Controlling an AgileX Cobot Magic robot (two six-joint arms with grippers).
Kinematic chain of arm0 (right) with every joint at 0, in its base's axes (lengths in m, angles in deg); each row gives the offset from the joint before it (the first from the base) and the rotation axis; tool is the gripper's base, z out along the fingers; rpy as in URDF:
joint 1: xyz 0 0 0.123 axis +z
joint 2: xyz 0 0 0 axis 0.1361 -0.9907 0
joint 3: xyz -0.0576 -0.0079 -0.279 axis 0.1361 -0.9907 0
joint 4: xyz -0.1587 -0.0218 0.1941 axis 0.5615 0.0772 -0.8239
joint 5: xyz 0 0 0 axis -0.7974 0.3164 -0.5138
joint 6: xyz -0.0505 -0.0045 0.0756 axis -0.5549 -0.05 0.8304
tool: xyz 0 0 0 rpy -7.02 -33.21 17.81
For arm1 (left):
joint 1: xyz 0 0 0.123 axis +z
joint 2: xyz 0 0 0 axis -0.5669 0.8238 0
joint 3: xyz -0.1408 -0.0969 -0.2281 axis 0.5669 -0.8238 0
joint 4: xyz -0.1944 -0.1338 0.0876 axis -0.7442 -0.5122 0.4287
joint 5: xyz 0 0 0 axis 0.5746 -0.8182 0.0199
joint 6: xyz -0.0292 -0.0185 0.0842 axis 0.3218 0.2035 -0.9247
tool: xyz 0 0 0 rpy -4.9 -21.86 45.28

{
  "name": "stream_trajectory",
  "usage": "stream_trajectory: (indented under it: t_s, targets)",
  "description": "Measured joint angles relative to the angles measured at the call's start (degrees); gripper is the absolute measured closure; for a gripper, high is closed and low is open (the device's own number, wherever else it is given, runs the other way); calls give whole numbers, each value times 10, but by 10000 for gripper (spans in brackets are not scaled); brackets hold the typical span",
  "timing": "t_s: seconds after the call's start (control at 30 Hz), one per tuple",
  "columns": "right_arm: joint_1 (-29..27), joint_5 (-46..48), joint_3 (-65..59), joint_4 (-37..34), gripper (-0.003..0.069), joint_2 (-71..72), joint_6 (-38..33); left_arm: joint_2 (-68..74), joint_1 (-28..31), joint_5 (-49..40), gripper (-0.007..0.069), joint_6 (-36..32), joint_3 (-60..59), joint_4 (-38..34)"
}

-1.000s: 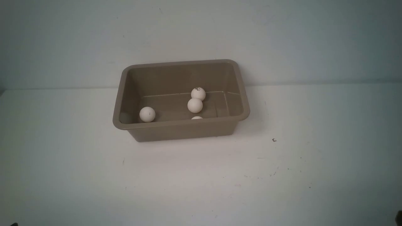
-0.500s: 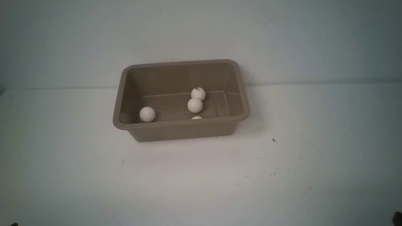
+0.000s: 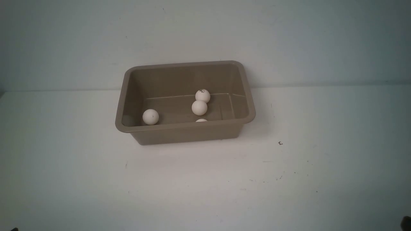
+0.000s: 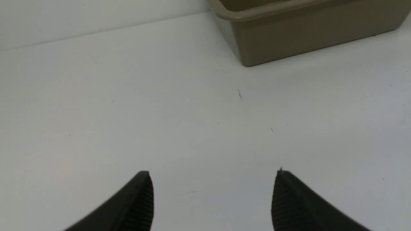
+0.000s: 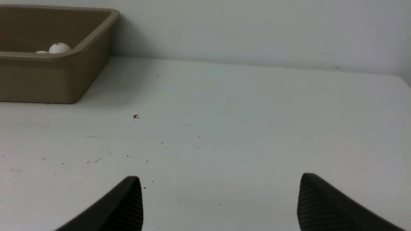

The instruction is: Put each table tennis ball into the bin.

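Front view: nothing moved over last second; you see four small matte white balls (image 3: 199, 107) resting inside taupe-brown rectangular plastic bin (image 3: 185, 128). Both jaws spread, empty. Task looks complete.

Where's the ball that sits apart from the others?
In the front view, the lone ball lies inside the bin, in its near left corner, well left of the other three.
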Motion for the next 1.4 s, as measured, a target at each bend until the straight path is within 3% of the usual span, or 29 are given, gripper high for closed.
stream_trajectory:
  t_s: [0.33, 0.43, 0.67, 1.27, 1.4]
  targets:
    - [0, 0, 0, 55, 71, 0, 17, 0, 0, 0, 178, 0, 0, 0]
    - [0, -4, 1, 134, 71, 0, 105, 0, 0, 0, 178, 0, 0, 0]
    - [0, -6, 1, 251, 71, 0, 237, 0, 0, 0, 178, 0, 0, 0]
    - [0, -6, 1, 256, 71, 0, 244, 0, 0, 0, 178, 0, 0, 0]
    - [0, -6, 1, 255, 71, 0, 276, 0, 0, 0, 178, 0, 0, 0]
